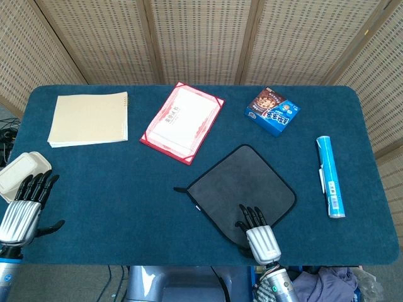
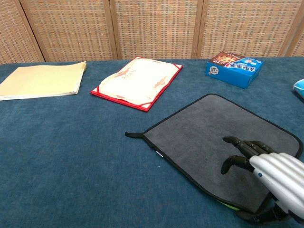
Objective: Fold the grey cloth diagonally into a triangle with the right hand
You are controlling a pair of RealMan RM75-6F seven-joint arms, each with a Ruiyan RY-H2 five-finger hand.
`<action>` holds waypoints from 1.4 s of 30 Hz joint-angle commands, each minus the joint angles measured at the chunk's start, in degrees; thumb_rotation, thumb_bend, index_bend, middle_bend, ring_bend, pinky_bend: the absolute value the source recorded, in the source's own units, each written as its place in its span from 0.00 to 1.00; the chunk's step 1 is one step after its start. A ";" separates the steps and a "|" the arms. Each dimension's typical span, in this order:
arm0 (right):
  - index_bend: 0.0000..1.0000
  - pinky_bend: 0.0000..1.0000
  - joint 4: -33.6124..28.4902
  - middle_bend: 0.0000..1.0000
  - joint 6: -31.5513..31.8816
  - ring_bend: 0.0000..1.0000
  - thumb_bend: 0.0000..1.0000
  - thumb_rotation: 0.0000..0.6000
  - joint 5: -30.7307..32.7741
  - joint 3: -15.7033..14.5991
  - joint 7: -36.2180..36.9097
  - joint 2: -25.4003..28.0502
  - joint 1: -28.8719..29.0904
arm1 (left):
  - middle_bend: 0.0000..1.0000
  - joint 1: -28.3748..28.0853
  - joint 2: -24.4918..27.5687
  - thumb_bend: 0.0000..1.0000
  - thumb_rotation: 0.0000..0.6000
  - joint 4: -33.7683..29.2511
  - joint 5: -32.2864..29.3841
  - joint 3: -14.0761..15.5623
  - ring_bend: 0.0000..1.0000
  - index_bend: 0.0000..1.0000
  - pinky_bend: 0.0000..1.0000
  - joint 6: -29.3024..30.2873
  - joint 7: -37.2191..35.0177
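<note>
The grey cloth (image 1: 242, 182) with black edging lies spread flat like a diamond on the blue table, near the front middle. My right hand (image 1: 258, 233) is at its nearest corner. In the chest view the right hand (image 2: 270, 178) has its fingers on top of the grey cloth (image 2: 213, 133) and its thumb under the near edge. That edge is raised a little and shows a pale green underside. My left hand (image 1: 24, 204) hovers over the table's left front corner, fingers spread, holding nothing.
A beige notebook (image 1: 89, 118) and a red-bordered certificate (image 1: 182, 121) lie at the back. A blue snack box (image 1: 272, 111) sits back right, and a blue tube (image 1: 330, 176) lies along the right side. A pale food container (image 1: 22, 171) sits beside my left hand.
</note>
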 commanded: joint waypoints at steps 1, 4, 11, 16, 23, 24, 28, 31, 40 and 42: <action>0.32 0.00 -0.14 0.00 0.17 0.00 0.27 1.00 0.02 0.01 -0.06 0.15 0.02 | 0.00 0.00 0.03 0.12 1.00 0.01 0.04 0.01 0.00 0.00 0.00 0.02 -0.06; 0.34 0.00 -0.24 0.00 0.17 0.00 0.28 1.00 0.30 0.16 -0.16 0.21 0.09 | 0.00 -0.03 0.03 0.12 1.00 0.02 0.19 0.08 0.00 0.00 0.00 -0.01 -0.12; 0.41 0.00 -0.37 0.00 0.13 0.00 0.28 1.00 0.94 0.22 -0.83 0.26 0.12 | 0.00 0.06 0.17 0.12 1.00 -0.09 0.52 0.11 0.00 0.00 0.00 0.34 -0.43; 0.47 0.00 -0.42 0.04 0.36 0.00 0.28 1.00 1.15 0.38 -0.90 0.37 0.18 | 0.00 0.07 0.14 0.12 1.00 0.07 0.57 0.14 0.00 0.00 0.00 0.36 -0.43; 0.54 0.00 -0.55 0.09 0.50 0.00 0.28 1.00 1.29 0.29 -0.74 0.45 0.26 | 0.00 0.10 0.17 0.12 1.00 0.06 0.63 0.16 0.00 0.00 0.00 0.42 -0.40; 0.54 0.00 -0.60 0.10 0.51 0.00 0.28 1.00 1.31 0.29 -0.70 0.43 0.27 | 0.00 0.10 0.17 0.12 1.00 0.07 0.65 0.17 0.00 0.00 0.00 0.44 -0.41; 0.55 0.00 -0.89 0.10 0.61 0.00 0.28 1.00 1.30 0.43 -0.84 0.39 0.44 | 0.00 0.09 0.15 0.12 1.00 0.13 0.67 0.20 0.00 0.00 0.00 0.38 -0.43; 0.57 0.00 -1.13 0.11 0.67 0.00 0.29 1.00 1.15 0.35 -1.10 0.47 0.56 | 0.00 0.08 0.16 0.12 1.00 0.14 0.68 0.19 0.00 0.00 0.00 0.38 -0.49; 0.58 0.00 -1.40 0.12 0.30 0.00 0.40 1.00 1.58 0.21 -1.34 0.74 0.74 | 0.00 0.11 0.24 0.12 1.00 0.15 0.69 0.20 0.00 0.00 0.00 0.42 -0.77; 0.58 0.00 -1.47 0.12 0.15 0.00 0.45 1.00 1.77 0.22 -1.37 0.80 0.80 | 0.00 0.09 0.21 0.12 1.00 0.15 0.68 0.21 0.00 0.00 0.00 0.38 -0.72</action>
